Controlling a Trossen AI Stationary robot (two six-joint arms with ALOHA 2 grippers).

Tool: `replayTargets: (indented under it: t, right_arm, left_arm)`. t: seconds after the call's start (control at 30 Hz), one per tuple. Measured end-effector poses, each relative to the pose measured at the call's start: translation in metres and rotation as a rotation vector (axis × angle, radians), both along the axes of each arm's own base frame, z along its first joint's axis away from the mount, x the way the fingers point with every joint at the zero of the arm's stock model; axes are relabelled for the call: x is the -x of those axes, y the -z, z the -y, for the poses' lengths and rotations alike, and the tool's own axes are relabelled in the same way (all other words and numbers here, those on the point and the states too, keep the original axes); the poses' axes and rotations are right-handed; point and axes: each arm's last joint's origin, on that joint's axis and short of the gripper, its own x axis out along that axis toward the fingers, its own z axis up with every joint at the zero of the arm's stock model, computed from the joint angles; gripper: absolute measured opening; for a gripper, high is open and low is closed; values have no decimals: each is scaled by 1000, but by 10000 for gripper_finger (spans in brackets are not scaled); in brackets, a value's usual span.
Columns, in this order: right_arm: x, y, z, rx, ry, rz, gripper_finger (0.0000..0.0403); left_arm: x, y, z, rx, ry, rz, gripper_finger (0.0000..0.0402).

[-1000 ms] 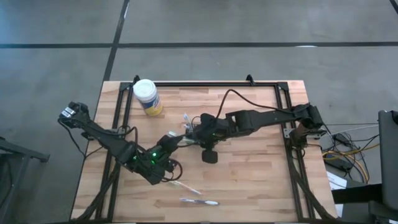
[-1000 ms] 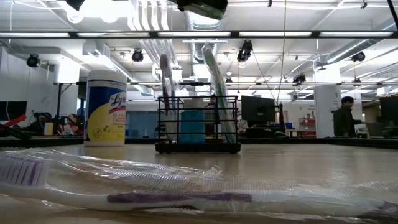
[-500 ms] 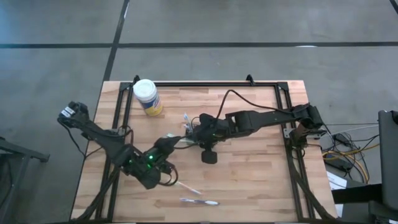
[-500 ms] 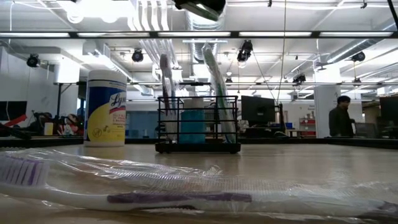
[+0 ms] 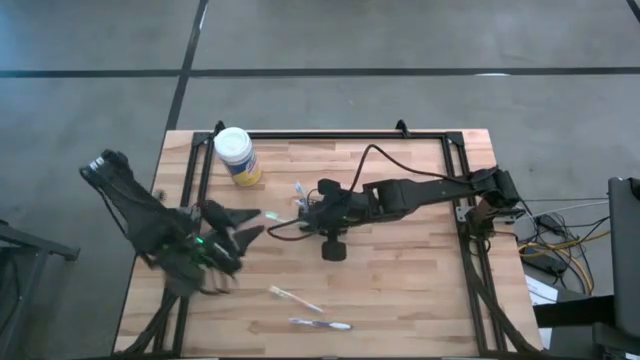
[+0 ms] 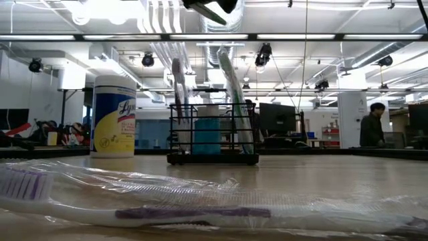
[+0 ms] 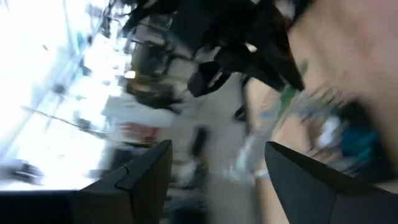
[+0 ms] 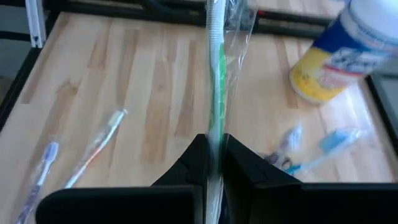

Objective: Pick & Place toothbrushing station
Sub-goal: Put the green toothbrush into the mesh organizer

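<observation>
The toothbrushing station (image 6: 212,159), a black wire caddy, stands mid-table with a white toothbrush (image 6: 177,80) and a wrapped green toothbrush (image 6: 235,100) upright in it. My right gripper (image 5: 308,206) hangs above the caddy, shut on another green toothbrush, and hides most of the caddy in the high view. My left gripper (image 5: 243,224) is to the caddy's left, open, with nothing between its fingers (image 7: 143,177). My right gripper pinches this other wrapped green toothbrush (image 8: 215,127) between its two fingers, toward its handle end, coming from above and pointing down. The brush runs on past the fingertips, in line with them. It is held tilted in the air, above the caddy.
A white-capped, yellow-labelled jar (image 5: 238,156) stands at the table's far left. Two wrapped toothbrushes (image 5: 293,298) (image 5: 320,324) lie near the front edge; one fills the low view's foreground (image 6: 187,211). Bluish heads show on the toothbrushes (image 8: 311,155) in the caddy. People stand in the room behind.
My left gripper has opened and drawn back from the caddy toward the table's left edge, uncovering a toothbrush on the table. My right gripper has stayed shut on its green toothbrush, almost still.
</observation>
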Motion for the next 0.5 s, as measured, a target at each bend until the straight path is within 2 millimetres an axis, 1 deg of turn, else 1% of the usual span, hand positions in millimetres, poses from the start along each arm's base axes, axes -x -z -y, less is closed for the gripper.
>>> replayTargets:
  t: [0.07,0.13,0.2,0.23,0.3,0.37,0.43,0.5]
  right_arm:
    - [-1,-2,-3,11,-20,27,19]
    - [-3,-4,-7,23,-43,60,19]
    - [-5,-5,-7,37,-60,97,19]
    - [-6,-4,-8,39,-63,117,19]
    - [-9,2,-7,49,-68,153,19]
    - [-12,8,-9,71,-72,203,19]
    - [-15,13,-11,94,-78,277,19]
    - [-17,16,-12,118,-72,343,19]
  left_arm:
    - [18,-5,-11,197,55,64,261]
    - [34,-6,-24,432,137,97,260]
    - [46,1,-35,623,209,108,260]
    - [51,7,-39,685,239,116,259]
    - [59,21,-45,763,304,139,259]
    - [65,34,-50,816,370,197,259]
    - [68,44,-53,853,429,327,259]
    - [69,54,-55,854,483,476,259]
